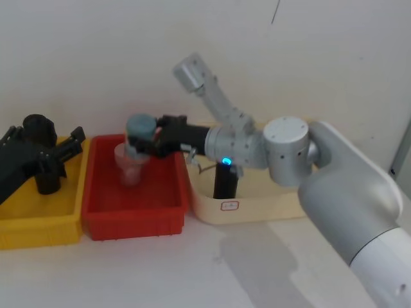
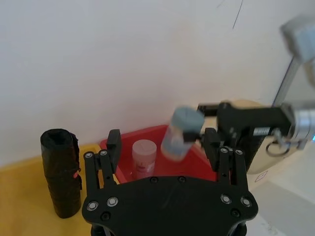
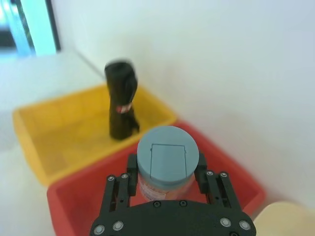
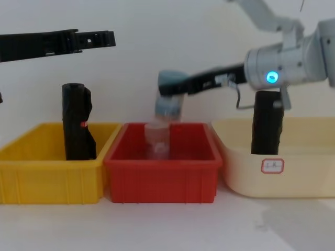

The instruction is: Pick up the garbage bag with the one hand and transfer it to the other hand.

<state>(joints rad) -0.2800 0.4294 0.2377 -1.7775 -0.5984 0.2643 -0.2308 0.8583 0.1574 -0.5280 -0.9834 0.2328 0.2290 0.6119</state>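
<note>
At the centre of the head view, the right gripper (image 1: 154, 136), its wrist ring glowing blue, reaches leftward over the red bin (image 1: 103, 221). Its fingers are clamped on either side of a bottle with a grey-blue cap (image 4: 168, 99), held tilted above the bin. A small clear jar (image 4: 156, 138) stands in the bin below it.

The garbage bag (image 4: 267, 123) stands upright at the right of the chest view, inside the cream bin (image 4: 293, 178). It sits beneath the right arm's wrist, and no gripper is touching it. At the left of that view a second black roll with a red mark (image 4: 77, 123) stands in the yellow bin (image 4: 52, 183). The left gripper (image 4: 104, 38) hangs above that roll, and in its wrist view we see its fingers (image 2: 114, 142) spread apart and holding nothing.

We judge that the task's first step, grasping the bag, has not yet begun. The right gripper is busy with the bottle instead, which is not what the task asks for.

We think the next move calls for freeing that gripper, probably by setting the bottle down in the cream bin. One gripper would then close around the bag's upper half. The grip should leave enough bare roll for the other gripper to take hold at the handover.
</note>
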